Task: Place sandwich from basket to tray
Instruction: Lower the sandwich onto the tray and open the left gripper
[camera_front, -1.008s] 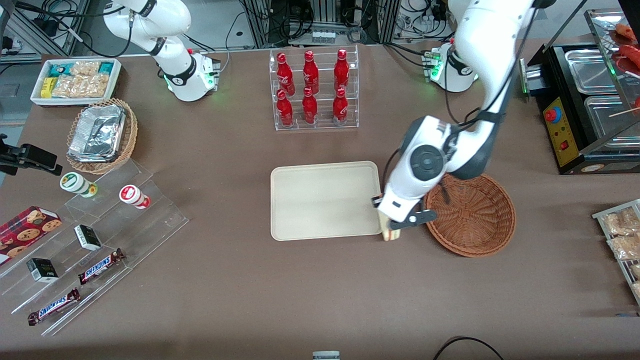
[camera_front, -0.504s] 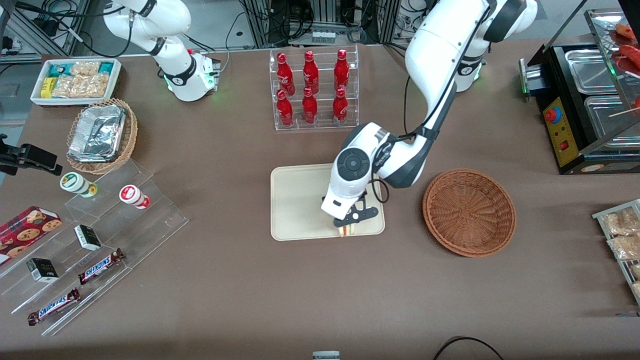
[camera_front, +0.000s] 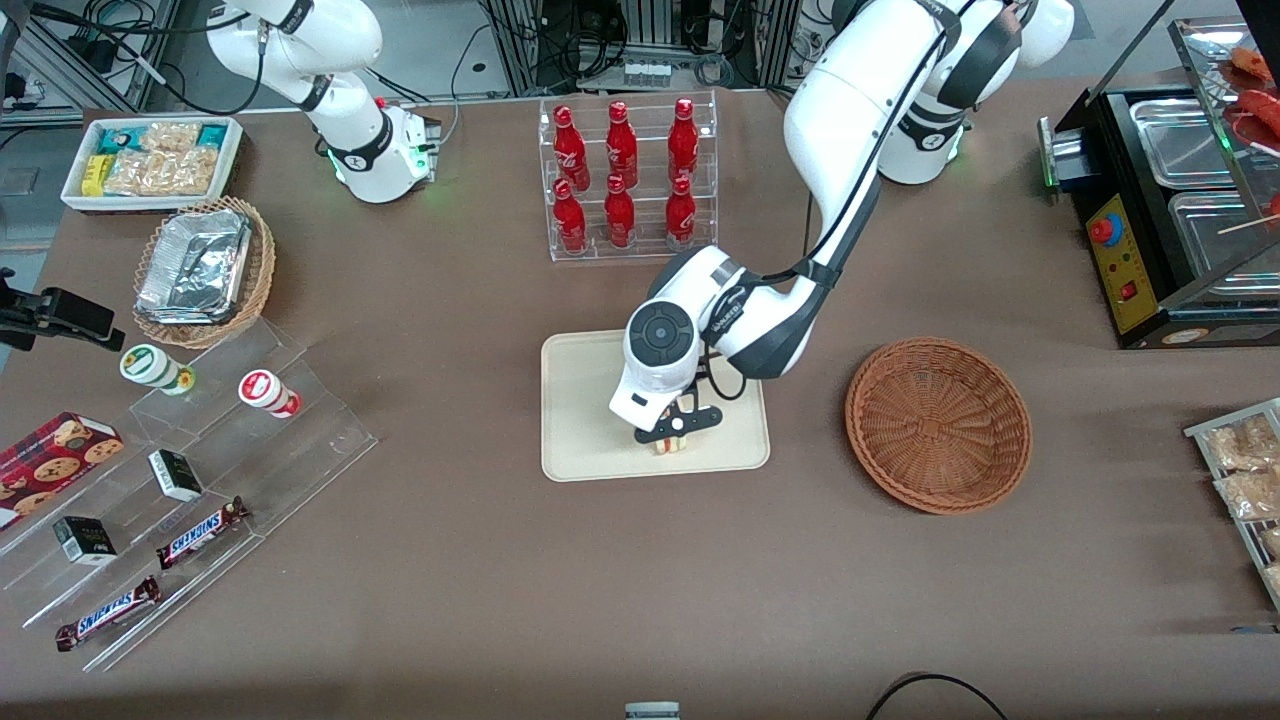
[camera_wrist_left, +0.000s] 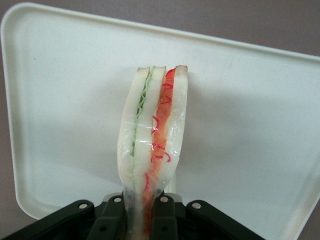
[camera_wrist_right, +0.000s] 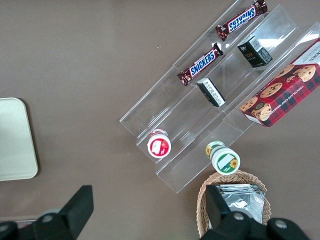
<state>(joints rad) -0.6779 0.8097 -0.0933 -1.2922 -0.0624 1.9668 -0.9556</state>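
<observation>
The sandwich (camera_wrist_left: 152, 135) is a wrapped wedge of white bread with green and red filling layers visible along its edge. It is held upright above the tray (camera_front: 580, 400), over the part nearer the front camera. The basket (camera_front: 938, 425) beside the tray holds nothing. The gripper (camera_front: 672, 432) points downward, its fingers (camera_wrist_left: 162, 212) pinching the sandwich from both sides.

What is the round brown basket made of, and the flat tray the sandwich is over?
The basket looks like woven wicker: reddish-brown strands circle round in ridged rings. The tray seems to be smooth matte plastic, plain cream with rounded corners and a low rim. The gripper holds the sandwich over it; the sandwich looks wrapped in clear shiny film.
</observation>
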